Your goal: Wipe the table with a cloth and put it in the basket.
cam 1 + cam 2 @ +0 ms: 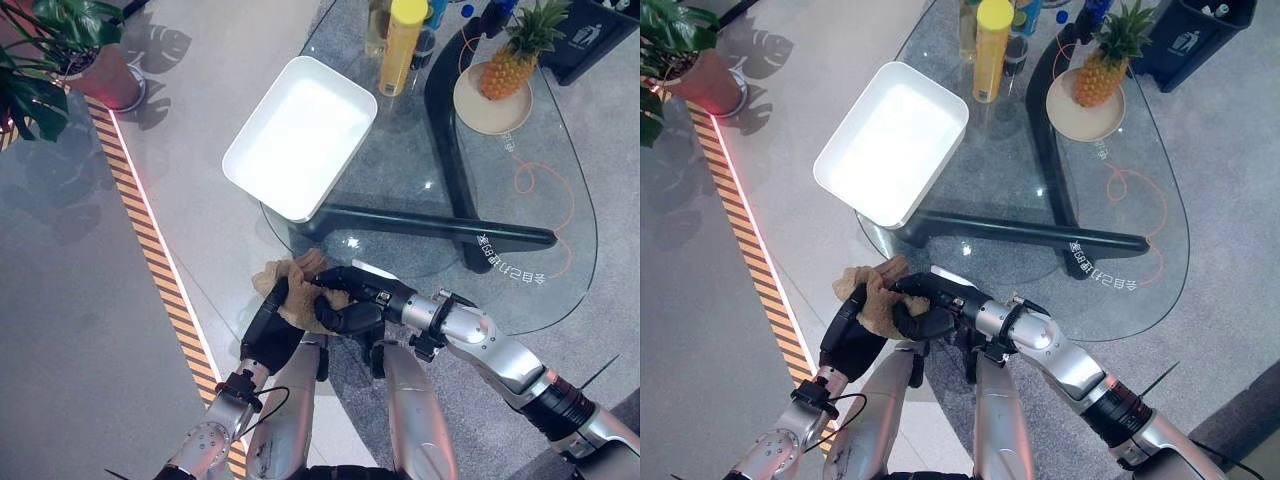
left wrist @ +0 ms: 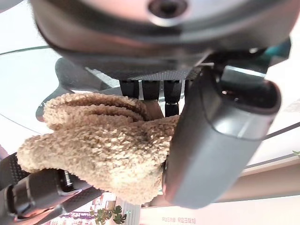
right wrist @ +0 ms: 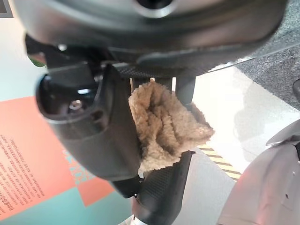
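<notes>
A tan fluffy cloth (image 1: 293,288) is bunched up in the air just off the near left edge of the glass table (image 1: 585,215). My left hand (image 1: 268,338) comes up from below it, with fingers and thumb (image 2: 220,140) curled on the cloth (image 2: 103,150). From the right, my right hand (image 1: 352,300) wraps its fingers over the same bundle, and its thumb (image 3: 89,136) presses the cloth (image 3: 164,126). The white rectangular basket (image 1: 245,160) stands empty on the table's far left corner, beyond both hands.
A yellow bottle (image 1: 403,45) and other bottles stand at the table's back. A pineapple (image 1: 510,62) rests on a plate there. The table's dark base (image 1: 450,150) shows through the glass. A potted plant (image 1: 100,72) and a striped floor line (image 1: 150,240) lie to the left.
</notes>
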### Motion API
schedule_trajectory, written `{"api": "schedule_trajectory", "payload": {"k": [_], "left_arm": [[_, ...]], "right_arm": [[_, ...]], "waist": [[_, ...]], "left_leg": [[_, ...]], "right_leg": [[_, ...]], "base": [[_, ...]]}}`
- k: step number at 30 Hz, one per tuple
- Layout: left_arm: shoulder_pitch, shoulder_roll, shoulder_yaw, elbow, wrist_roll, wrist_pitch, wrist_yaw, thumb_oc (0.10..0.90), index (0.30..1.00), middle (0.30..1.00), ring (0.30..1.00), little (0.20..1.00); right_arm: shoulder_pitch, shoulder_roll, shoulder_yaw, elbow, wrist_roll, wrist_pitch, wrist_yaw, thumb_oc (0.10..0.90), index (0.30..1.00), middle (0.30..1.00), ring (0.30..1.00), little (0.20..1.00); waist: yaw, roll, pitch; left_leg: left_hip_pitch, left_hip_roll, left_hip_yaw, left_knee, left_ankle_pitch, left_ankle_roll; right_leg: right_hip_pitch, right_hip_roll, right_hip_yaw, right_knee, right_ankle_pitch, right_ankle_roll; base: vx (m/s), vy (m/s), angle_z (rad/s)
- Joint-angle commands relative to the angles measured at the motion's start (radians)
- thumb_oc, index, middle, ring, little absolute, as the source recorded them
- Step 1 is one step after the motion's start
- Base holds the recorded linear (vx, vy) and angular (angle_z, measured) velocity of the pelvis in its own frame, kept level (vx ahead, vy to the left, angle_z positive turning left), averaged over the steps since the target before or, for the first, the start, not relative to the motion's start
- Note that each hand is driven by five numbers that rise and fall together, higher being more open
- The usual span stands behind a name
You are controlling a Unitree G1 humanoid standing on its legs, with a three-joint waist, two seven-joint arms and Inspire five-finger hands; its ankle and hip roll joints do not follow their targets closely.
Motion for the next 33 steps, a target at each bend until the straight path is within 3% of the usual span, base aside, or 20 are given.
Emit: {"api": "schedule_trajectory", "payload": {"k": [1, 7, 15, 30, 31, 33], "left_arm": [[-0.065, -0.049, 0.039, -0.228, -0.016, 0.033, -0.097, 0.100, 0.300, 0.300, 0.300, 0.200], [-0.035, -0.060, 0.071, -0.223, 0.002, 0.046, -0.096, 0.100, 0.300, 0.300, 0.300, 0.200], [0.004, -0.081, 0.110, -0.206, 0.036, 0.075, -0.117, 0.100, 0.300, 0.300, 0.300, 0.200], [0.032, -0.088, 0.144, -0.199, 0.065, 0.103, -0.137, 0.103, 0.302, 0.302, 0.302, 0.203], [0.033, -0.088, 0.144, -0.198, 0.069, 0.103, -0.141, 0.188, 0.375, 0.375, 0.375, 0.288], [0.035, -0.088, 0.146, -0.200, 0.073, 0.106, -0.144, 0.240, 0.420, 0.420, 0.420, 0.340]], "right_arm": [[0.018, 0.049, 0.077, -0.147, -0.012, -0.115, -0.015, 0.800, 0.900, 0.900, 0.900, 0.900], [0.068, 0.030, -0.029, -0.173, -0.001, -0.172, -0.124, 0.800, 0.900, 0.900, 0.900, 0.900], [0.149, 0.034, -0.146, -0.205, 0.028, -0.243, -0.188, 0.800, 0.900, 0.900, 0.900, 0.900], [0.223, 0.047, -0.229, -0.211, 0.030, -0.298, -0.243, 0.800, 0.900, 0.900, 0.900, 0.900], [0.227, 0.047, -0.231, -0.213, 0.029, -0.301, -0.245, 0.800, 0.900, 0.900, 0.900, 0.900], [0.234, 0.046, -0.239, -0.215, 0.032, -0.303, -0.246, 0.800, 0.900, 0.900, 0.900, 0.900]], "waist": [[-0.007, -0.029, -0.027], [-0.016, -0.040, -0.027], [-0.027, -0.045, -0.027], [-0.032, -0.044, -0.027], [-0.032, -0.045, -0.027], [-0.033, -0.047, -0.027]], "left_leg": [[-0.018, -0.066, -0.003, 0.133, -0.111, 0.052], [-0.001, -0.065, 0.000, 0.135, -0.120, 0.058], [0.014, -0.063, 0.008, 0.139, -0.132, 0.065], [0.021, -0.061, 0.019, 0.149, -0.149, 0.071], [0.021, -0.061, 0.020, 0.150, -0.151, 0.072], [0.020, -0.060, 0.020, 0.153, -0.153, 0.072]], "right_leg": [[0.060, 0.052, 0.043, -0.175, 0.134, 0.022], [0.078, 0.053, 0.049, -0.181, 0.139, 0.029], [0.090, 0.053, 0.057, -0.180, 0.142, 0.035], [0.097, 0.051, 0.059, -0.174, 0.136, 0.043], [0.097, 0.051, 0.059, -0.173, 0.136, 0.043], [0.097, 0.051, 0.059, -0.172, 0.136, 0.044]], "base": [[0.00, 0.000, 0.00], [0.00, 0.000, 0.00], [0.00, 0.000, 0.00], [0.01, 0.003, -0.03], [0.00, 0.000, 0.00], [0.00, 0.000, 0.00]]}}
